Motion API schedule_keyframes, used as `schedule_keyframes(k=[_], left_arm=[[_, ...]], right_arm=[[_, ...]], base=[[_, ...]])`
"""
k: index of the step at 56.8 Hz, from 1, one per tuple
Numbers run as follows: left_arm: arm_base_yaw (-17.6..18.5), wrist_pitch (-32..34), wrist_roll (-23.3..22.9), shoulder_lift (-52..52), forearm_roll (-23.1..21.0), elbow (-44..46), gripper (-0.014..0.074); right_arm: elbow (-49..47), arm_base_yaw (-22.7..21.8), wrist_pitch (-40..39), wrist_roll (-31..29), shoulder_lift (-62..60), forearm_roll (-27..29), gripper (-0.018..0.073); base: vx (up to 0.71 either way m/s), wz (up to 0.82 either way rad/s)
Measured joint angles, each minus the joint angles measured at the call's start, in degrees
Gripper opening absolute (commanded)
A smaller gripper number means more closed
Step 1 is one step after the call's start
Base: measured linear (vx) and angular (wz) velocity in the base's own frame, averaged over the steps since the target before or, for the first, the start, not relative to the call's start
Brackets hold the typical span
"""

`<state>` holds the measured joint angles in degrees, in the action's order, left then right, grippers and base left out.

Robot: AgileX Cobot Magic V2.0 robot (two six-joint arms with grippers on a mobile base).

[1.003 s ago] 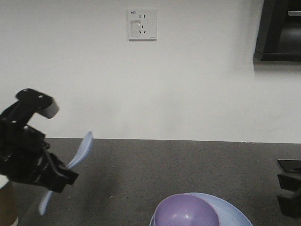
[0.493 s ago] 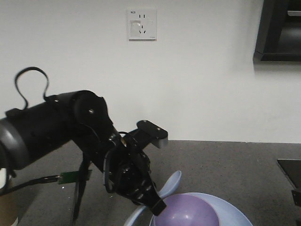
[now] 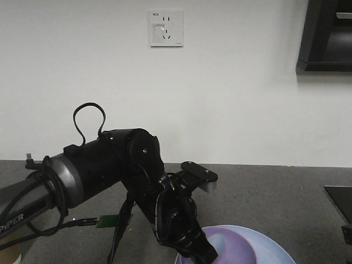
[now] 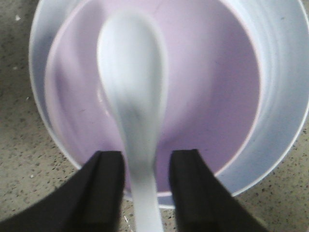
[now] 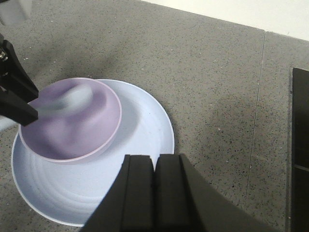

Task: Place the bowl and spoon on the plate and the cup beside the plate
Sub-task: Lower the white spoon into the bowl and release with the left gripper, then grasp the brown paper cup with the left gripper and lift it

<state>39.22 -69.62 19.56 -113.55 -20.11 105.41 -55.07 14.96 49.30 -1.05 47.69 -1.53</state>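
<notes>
The lavender bowl [image 5: 79, 125] sits on the light-blue plate [image 5: 140, 145], toward its left side. My left gripper [image 4: 147, 154] hangs over the bowl's near rim and is open. The pale spoon [image 4: 133, 72] lies between its fingers [image 4: 106, 186] with a small gap on each side of the handle. Its scoop is inside the bowl and looks blurred. In the front view the left arm [image 3: 121, 165] reaches down to the bowl [image 3: 236, 247]. My right gripper [image 5: 154, 157] is shut and empty above the plate's near rim. The cup is mostly hidden.
The plate rests on a dark speckled countertop [image 5: 212, 67] with a seam line on its right side. A black object [image 5: 300, 145] stands at the right edge. A white wall with a socket [image 3: 166, 28] lies behind.
My left arm has swung from the table's left side to the right and down, bringing the spoon over the bowl. The spoon's scoop now lies inside the bowl.
</notes>
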Motion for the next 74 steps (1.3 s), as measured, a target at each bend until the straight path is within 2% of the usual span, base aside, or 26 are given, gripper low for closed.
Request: schedule_keyframes(k=[4, 10, 17, 24, 35, 39, 45, 55, 61, 74], left_arm=[[0.2, 0.0, 0.0, 0.0, 0.0, 0.0, 0.0563], [0.3, -0.5, 0.0, 0.0, 0.9, 0.0, 0.0589], [0.3, -1.5, -0.8, 1.0, 5.2, 0.0, 0.0587], [0.3, -1.6, -3.8, 4.8, 13.0, 0.0, 0.0587], [0.1, -2.1, -11.7, 13.7, 30.4, 0.0, 0.0587], [-0.9, -2.3, -13.2, 16.6, 34.0, 0.1, 0.0587], [-4.9, -2.3, -14.5, 20.2, 35.7, 0.1, 0.0587], [-15.1, -2.5, -15.7, 23.9, 36.3, -1.2, 0.0587], [-19.9, -2.7, -15.7, 25.0, 36.4, -4.5, 0.0587], [-25.0, -2.7, -15.2, 25.0, 36.2, -16.3, 0.0587]], right_arm=[[0.0, 0.0, 0.1, 0.1, 0.0, 0.0, -0.0008], [0.0, 0.0, 0.1, 0.1, 0.0, 0.0, -0.0008], [0.0, 0.0, 0.3, 0.2, 0.0, 0.0, -0.0008], [0.0, 0.0, 0.3, 0.2, 0.0, 0.0, -0.0008], [0.0, 0.0, 0.3, 0.2, 0.0, 0.0, -0.0008], [0.0, 0.0, 0.3, 0.2, 0.0, 0.0, -0.0008], [0.0, 0.0, 0.3, 0.2, 0.0, 0.0, -0.0008], [0.0, 0.0, 0.2, 0.2, 0.0, 0.0, -0.0008], [0.0, 0.0, 0.2, 0.2, 0.0, 0.0, -0.0008], [0.0, 0.0, 0.2, 0.4, 0.0, 0.0, -0.0008]], base=[[0.00, 0.00], [0.00, 0.00], [0.00, 0.00], [0.00, 0.00], [0.00, 0.00], [0.00, 0.00], [0.00, 0.00], [0.00, 0.00], [0.00, 0.00], [0.00, 0.00]])
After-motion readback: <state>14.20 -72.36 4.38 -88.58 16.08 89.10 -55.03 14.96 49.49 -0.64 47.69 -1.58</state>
